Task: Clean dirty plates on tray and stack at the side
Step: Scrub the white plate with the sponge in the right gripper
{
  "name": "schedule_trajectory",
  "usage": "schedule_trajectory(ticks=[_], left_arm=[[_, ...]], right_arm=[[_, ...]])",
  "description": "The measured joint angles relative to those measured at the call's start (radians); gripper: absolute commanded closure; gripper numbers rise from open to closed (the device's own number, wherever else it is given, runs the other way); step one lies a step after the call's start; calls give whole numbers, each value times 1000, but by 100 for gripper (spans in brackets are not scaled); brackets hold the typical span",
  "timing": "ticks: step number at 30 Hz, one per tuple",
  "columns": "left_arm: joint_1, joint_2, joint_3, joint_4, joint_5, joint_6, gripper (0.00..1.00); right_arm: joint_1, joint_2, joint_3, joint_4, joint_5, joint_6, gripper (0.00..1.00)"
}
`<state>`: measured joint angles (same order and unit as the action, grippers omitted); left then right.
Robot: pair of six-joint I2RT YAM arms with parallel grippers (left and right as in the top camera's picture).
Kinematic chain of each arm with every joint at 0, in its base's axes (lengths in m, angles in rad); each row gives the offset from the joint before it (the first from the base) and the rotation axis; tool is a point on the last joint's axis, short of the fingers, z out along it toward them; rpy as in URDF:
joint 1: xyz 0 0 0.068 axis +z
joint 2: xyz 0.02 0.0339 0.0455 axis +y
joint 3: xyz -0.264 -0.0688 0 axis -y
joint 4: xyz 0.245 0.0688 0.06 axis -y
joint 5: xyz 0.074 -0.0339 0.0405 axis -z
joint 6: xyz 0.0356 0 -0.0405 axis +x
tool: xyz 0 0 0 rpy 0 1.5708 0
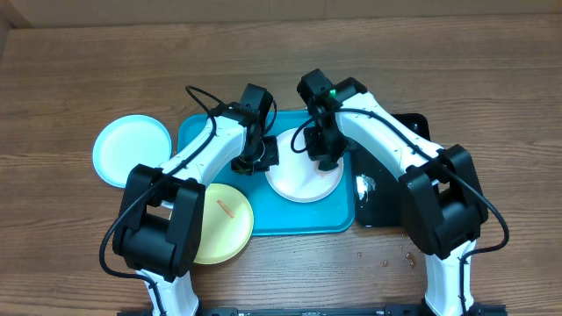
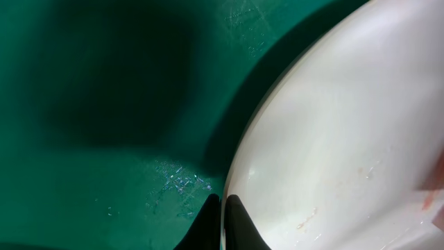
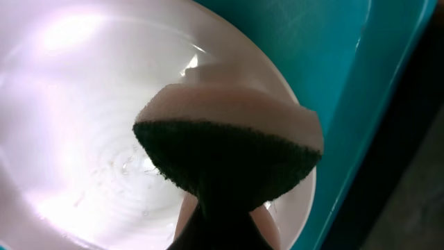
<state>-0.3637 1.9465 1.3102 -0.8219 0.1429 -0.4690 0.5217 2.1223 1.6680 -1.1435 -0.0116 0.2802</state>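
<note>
White plate [image 1: 303, 180] lies on tray [image 1: 198, 140], toward 3 o'clock. Left gripper [image 2: 223, 212] pinches its rim at 9 o'clock, probably to steady it. Right gripper [image 3: 216, 212] is clamped on sponge [image 3: 229, 139] over the plate's well for scrubbing; contact unclear. Mint-blue plate [image 1: 132, 149] sits off-tray at 9 o'clock.

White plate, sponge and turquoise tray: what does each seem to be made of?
White plate: likely glazed ceramic or hard plastic; glossy, with bright reflections. Sponge: soft foam, a pale pinkish layer joined to a dark, fuzzy scouring layer. Turquoise tray: probably plastic; smooth, with what look like fine scratches.
</note>
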Motion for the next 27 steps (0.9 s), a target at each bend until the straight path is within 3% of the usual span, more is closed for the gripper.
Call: schedule_trajectory(ticks=[14,27], left_arm=[[0,0,0,0,0,0,96],[6,0,0,0,-8,0,96]], right_arm=[[-1,-11,-134,113,-18,17,96],[-16,-18,-174,125,-349,-16,96]])
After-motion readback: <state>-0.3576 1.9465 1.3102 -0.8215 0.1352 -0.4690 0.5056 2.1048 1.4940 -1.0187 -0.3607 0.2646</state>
